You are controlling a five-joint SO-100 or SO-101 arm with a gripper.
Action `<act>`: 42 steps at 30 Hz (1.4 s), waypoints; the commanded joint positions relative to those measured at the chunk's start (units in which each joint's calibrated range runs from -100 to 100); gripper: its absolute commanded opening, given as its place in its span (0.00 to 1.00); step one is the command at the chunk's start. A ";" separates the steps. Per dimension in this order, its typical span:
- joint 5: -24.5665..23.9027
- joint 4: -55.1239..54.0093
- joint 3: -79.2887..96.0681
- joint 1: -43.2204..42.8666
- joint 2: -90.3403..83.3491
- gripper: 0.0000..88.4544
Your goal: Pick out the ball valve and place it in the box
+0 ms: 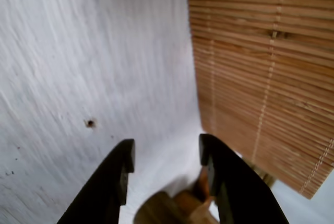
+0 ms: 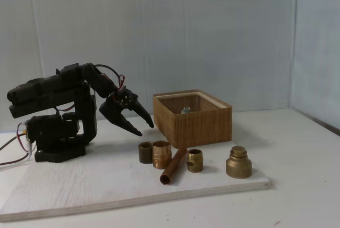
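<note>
Brass fittings sit nearest in the fixed view, lined up along the front of the white board: 2 short threaded pieces side by side, a copper pipe piece lying at a slant just right of them, a smaller fitting touching or nearly touching the pipe, and a stepped brass cap standing apart on the right. Behind them stands the box, ribbed brown walls with a pale inner rim. Something silver pokes up inside it, likely the nut of the ball valve; the rest of it is hidden by the box wall. Left of the box, the black gripper hangs above the board, pointing down toward the fittings, its 2 fingers spread apart with nothing between them. From the wrist view the same open gripper frames bare white board, with the box's slatted wall to the right.
</note>
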 commanded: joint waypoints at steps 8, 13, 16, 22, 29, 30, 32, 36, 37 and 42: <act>0.18 0.90 0.46 0.20 -0.25 0.16; 0.18 4.26 0.46 0.57 -0.25 0.16; 0.18 4.52 0.46 0.64 -0.25 0.15; 0.18 4.60 0.46 0.64 -0.25 0.15; 0.18 4.60 0.46 0.49 -0.25 0.15; 0.18 4.60 0.46 0.49 -0.25 0.15; 0.18 4.60 0.46 0.49 -0.25 0.15; 0.18 4.60 0.46 0.49 -0.25 0.15; 0.18 4.60 0.46 0.49 -0.25 0.15; 0.18 4.60 0.46 0.49 -0.25 0.15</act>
